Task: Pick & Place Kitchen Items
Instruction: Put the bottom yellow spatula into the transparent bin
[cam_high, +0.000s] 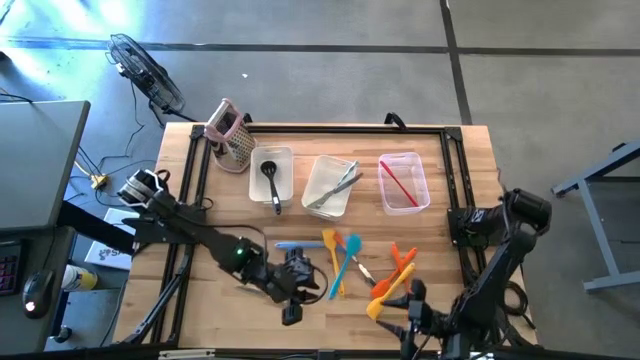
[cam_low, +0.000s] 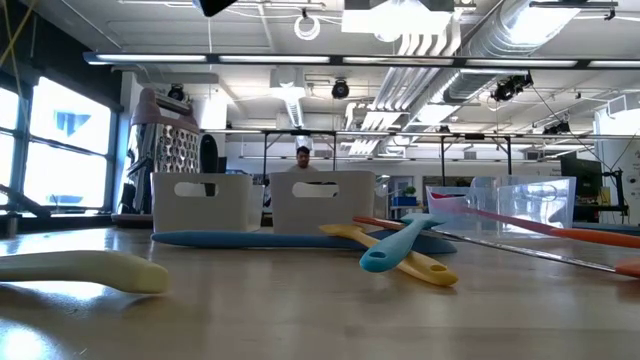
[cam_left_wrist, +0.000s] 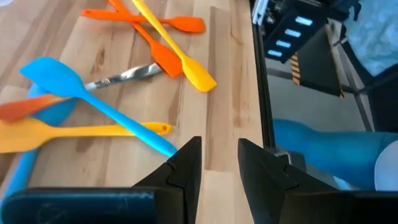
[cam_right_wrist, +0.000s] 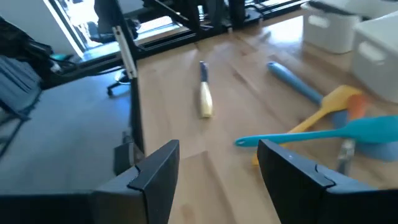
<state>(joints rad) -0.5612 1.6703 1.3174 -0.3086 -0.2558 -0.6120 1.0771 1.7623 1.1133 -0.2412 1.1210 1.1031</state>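
Note:
Loose utensils lie on the wooden table (cam_high: 180, 300): a blue spatula (cam_high: 350, 256), a yellow spatula (cam_high: 331, 250), a blue-handled tool (cam_high: 290, 244), crossed orange spatulas (cam_high: 398, 264), a yellow one (cam_high: 384, 300), and a cream-handled knife (cam_right_wrist: 204, 99). My left gripper (cam_left_wrist: 217, 163) hovers open, a narrow gap between its fingers, beside the blue spatula's handle end (cam_left_wrist: 163, 144). It holds nothing. My right gripper (cam_right_wrist: 217, 168) stands half open near the table's front right (cam_high: 408, 305), facing the knife, and has nothing between its fingers.
Two white bins and a clear one stand at the back: one with a black ladle (cam_high: 272, 176), one with metal tongs (cam_high: 333, 185), one with a red tool (cam_high: 402, 183). A box grater (cam_high: 231, 134) stands at the back left. A black frame (cam_high: 455, 180) runs along the table's sides.

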